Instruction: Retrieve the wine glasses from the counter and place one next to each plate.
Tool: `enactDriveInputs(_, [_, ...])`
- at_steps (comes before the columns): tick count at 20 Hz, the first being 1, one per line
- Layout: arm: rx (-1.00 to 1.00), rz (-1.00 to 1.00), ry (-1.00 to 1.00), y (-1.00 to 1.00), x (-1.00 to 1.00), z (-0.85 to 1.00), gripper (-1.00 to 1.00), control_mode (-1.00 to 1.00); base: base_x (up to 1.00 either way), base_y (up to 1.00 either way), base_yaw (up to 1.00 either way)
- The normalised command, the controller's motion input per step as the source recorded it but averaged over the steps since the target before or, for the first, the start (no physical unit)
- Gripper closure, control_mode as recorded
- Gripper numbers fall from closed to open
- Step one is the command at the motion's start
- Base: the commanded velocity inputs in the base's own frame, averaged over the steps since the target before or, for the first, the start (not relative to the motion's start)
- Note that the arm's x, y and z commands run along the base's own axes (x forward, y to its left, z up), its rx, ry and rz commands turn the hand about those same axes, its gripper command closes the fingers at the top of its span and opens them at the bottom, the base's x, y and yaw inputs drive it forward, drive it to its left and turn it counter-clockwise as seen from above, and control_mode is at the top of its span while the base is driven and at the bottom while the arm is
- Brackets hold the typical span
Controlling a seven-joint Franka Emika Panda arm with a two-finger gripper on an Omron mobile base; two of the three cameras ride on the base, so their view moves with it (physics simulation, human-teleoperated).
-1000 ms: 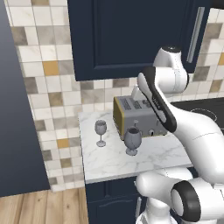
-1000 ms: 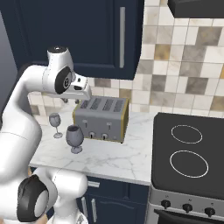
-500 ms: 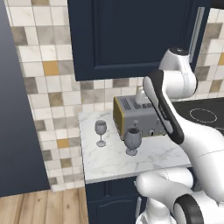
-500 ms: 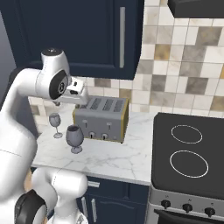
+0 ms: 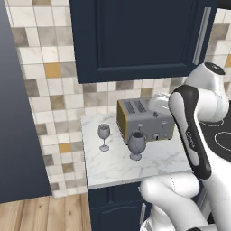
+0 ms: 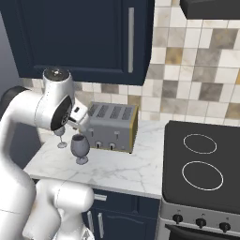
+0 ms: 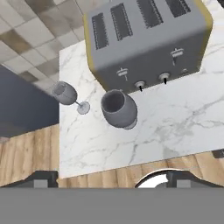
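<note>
Two smoky-grey translucent stemmed wine glasses, one nearer (image 5: 136, 145) and one farther back (image 5: 103, 136), are standing upright and apart on the white grey-veined marble counter (image 5: 117, 164), beside a grey four-slot toaster (image 5: 145, 119) carrying no readable writing. The jaws are hanging above them, spread wide and pinching nothing.

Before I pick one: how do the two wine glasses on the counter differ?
The nearer wine glass looks bigger and darker grey than the farther wine glass, which is paler and slimmer. The nearer wine glass stands just in front of the toaster; the farther wine glass stands off the toaster's left end, closer to the tiled wall. Both stand upright on the counter, stemmed and translucent.
</note>
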Motion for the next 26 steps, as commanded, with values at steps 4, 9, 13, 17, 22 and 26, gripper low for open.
enactDriveInputs(4, [0.24, -0.24, 0.11, -0.01, -0.23, 0.00, -1.00, -1.00, 0.00, 0.00, 0.00])
enactDriveInputs(9, [0.33, -0.16, 0.25, -0.16, -0.03, -0.02, -1.00, -1.00, 0.00, 0.00, 0.00])
enactDriveInputs(13, [0.35, -0.01, 0.36, -0.12, -0.04, -0.02, -1.00, -1.00, 0.00, 0.00, 0.00])
enactDriveInputs(17, [0.29, -0.01, 0.21, -0.30, -0.05, -0.18, -1.00, -1.00, 0.00, 0.00, 0.00])
enactDriveInputs(22, [0.18, -0.07, 0.07, -0.19, -0.10, -0.34, -1.00, -1.00, 0.00, 0.00, 0.00])
enactDriveInputs(26, [0.04, -0.22, 0.07, 0.05, -0.02, -0.29, -1.00, -1.00, 0.00, 0.00, 0.00])
